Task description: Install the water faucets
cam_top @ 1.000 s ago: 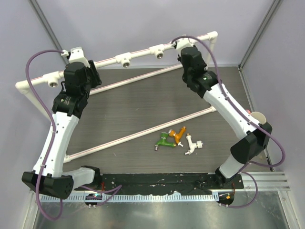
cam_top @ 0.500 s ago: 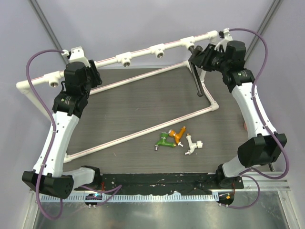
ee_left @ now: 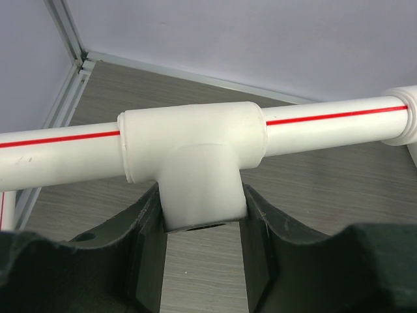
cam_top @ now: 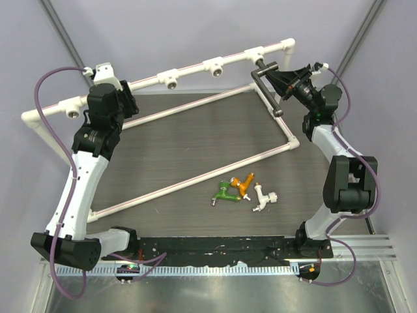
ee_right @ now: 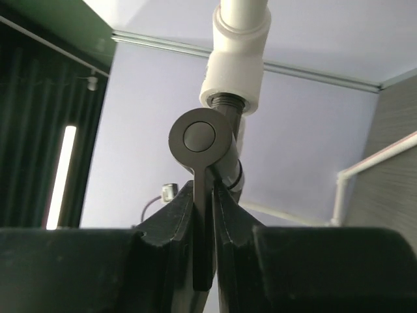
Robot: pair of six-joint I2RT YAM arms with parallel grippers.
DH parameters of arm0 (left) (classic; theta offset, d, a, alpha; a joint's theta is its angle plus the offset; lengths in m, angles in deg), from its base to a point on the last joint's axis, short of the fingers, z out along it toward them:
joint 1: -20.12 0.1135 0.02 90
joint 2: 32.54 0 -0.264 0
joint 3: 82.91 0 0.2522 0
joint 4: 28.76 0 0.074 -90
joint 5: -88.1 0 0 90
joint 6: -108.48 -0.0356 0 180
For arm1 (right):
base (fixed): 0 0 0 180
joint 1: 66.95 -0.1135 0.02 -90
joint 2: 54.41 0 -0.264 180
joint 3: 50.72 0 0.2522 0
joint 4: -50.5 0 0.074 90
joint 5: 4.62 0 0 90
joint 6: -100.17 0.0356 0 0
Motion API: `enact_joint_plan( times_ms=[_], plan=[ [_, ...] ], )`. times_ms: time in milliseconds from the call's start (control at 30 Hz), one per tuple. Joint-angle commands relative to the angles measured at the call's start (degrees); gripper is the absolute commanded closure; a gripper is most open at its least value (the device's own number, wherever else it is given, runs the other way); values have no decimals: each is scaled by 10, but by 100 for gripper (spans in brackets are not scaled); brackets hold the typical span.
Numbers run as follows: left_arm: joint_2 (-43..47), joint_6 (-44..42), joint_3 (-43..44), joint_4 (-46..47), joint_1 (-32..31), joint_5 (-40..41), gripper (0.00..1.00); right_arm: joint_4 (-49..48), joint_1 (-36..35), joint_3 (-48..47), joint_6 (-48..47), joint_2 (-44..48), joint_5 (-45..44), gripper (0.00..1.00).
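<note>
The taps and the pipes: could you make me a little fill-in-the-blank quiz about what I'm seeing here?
1. The tap pinched by the right end effector is coloured ___.
2. The left end effector clamps a pipe joint whose pipe carries a stripe coloured ___.
3. The loose taps lying on the table number ___.
Missing words: black; red; three.
</note>
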Motion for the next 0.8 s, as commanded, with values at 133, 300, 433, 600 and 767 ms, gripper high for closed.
enact_joint_plan(
  times_ms=[133, 300, 433, 600, 767],
  plan=[
    [28, -3, 10, -6, 21, 54, 100, -192, 7, 12, 117, 35, -77, 69],
    [28, -3, 10, -7, 21, 54, 100, -35, 20, 11, -9, 91, -56, 33],
    [28, -3, 10, -6, 21, 54, 100, 200, 24, -29, -206, 147, -74, 15],
    [29, -3, 10, -6, 21, 53, 100, 481, 24, -109, -481, 195, -194, 12],
    [29, -3, 10, -7, 21, 52, 100, 586, -8, -164, -627, 205, -272, 12]
  ],
)
